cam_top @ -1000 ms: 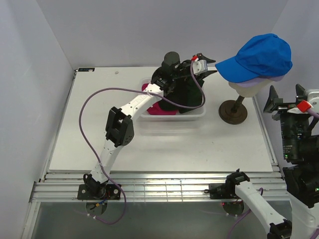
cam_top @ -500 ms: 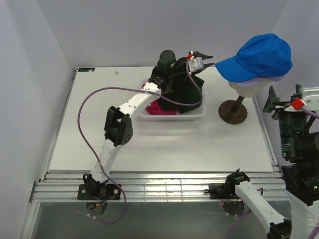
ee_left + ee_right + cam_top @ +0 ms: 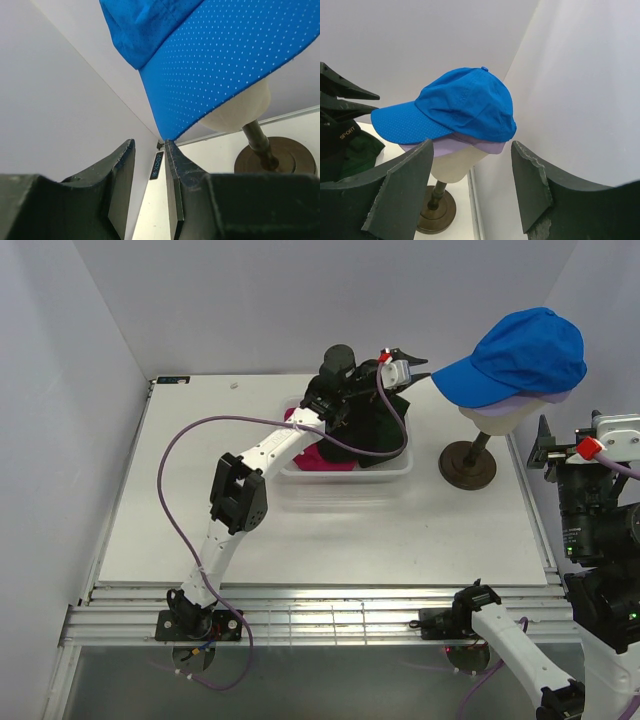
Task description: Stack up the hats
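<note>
A bright blue cap point(image 3: 520, 355) sits on top of a lavender cap point(image 3: 520, 405) on the mannequin head. Both show in the right wrist view, the blue cap point(image 3: 465, 102) above the lavender one point(image 3: 475, 146). The black cap point(image 3: 362, 425), dark green cap point(image 3: 397, 405) and magenta cap point(image 3: 322, 456) lie in the white basket point(image 3: 345, 472). My left gripper point(image 3: 412, 362) is open and empty above the basket, its tips point(image 3: 148, 145) just short of the blue brim point(image 3: 215, 65). My right gripper point(image 3: 472, 145) is open and empty, right of the mannequin point(image 3: 562, 443).
The cream mannequin head point(image 3: 451, 165) stands on a brown stand point(image 3: 468, 462) at the table's right. White walls close in behind and on both sides. The left arm's purple cable point(image 3: 200, 440) loops over the table's left half.
My left gripper has barely moved. My right gripper has shifted slightly. The caps have not moved.
</note>
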You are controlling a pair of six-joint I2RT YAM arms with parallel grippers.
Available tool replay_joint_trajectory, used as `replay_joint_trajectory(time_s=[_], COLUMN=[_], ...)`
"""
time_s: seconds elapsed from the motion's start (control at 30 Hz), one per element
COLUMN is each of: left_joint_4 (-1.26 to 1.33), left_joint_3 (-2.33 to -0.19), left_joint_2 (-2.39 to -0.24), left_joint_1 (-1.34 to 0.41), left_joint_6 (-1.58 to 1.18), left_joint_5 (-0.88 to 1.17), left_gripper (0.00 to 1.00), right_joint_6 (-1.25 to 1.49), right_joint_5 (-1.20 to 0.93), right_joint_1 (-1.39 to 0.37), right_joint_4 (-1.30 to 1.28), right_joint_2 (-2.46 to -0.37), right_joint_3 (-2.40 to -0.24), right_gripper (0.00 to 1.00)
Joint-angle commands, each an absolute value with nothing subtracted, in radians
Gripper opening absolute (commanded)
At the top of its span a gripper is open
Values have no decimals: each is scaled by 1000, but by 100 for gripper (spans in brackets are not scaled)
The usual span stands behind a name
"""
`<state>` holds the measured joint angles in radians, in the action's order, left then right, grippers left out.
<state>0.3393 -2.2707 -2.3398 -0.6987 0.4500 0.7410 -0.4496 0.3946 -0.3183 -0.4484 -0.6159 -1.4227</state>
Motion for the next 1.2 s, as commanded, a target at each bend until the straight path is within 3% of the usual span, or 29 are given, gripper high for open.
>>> replay_joint_trajectory(time_s=[0.0, 0.63, 0.9, 1.17], left_joint_4=[308, 302, 301, 285], left_joint_3=[-2240, -2298, -2302, -2289], left_joint_2=[-2267, -2299, -2292, -2263], left_joint_1=[-703, -739, -741, -753], left_joint_6=[475, 485, 488, 531], left_joint_5=[730, 696, 661, 634], left_gripper=[41, 39, 17, 11], right_joint_6=[-460, -453, -454, -454], right_joint_5=[407, 361, 351, 347], right_joint_1=[-321, -321, -321, -321], right_joint_4=[-437, -472, -479, -479], right_joint_2=[-615, -637, -637, -632], right_joint_3=[-1447, -1459, -1456, -1450], right_gripper=[69, 69, 69, 69])
